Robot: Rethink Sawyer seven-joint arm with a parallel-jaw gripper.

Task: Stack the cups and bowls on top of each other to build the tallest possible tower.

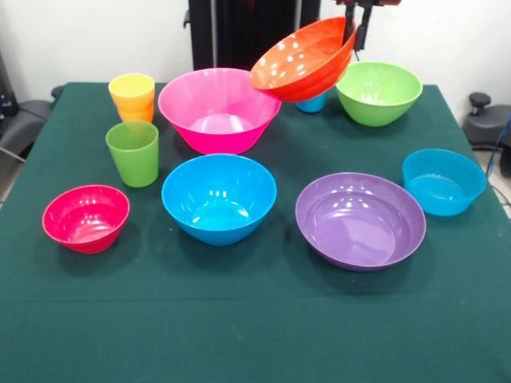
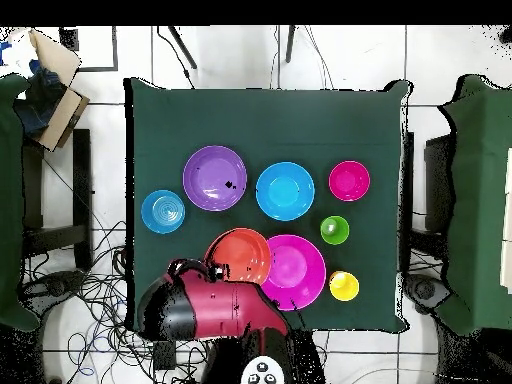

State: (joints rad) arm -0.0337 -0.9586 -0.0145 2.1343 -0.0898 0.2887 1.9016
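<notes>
My gripper (image 1: 354,25) is shut on the rim of the large orange bowl (image 1: 303,60) and holds it tilted in the air, just right of the large pink bowl (image 1: 217,108). In the overhead view the orange bowl (image 2: 238,257) overlaps the pink bowl (image 2: 295,272). A blue cup (image 1: 311,104) peeks out behind the orange bowl. A yellow cup (image 1: 132,86) sits inside an orange cup (image 1: 137,112). A green cup (image 1: 133,152) stands in front of them. The light green bowl (image 1: 378,92), blue bowl (image 1: 219,197), purple bowl (image 1: 360,219), light blue bowl (image 1: 443,181) and red-pink bowl (image 1: 85,217) rest separately.
The green table (image 1: 255,319) has open cloth along its near edge. The arm (image 2: 215,310) covers the light green bowl in the overhead view. Chairs and cables lie around the table.
</notes>
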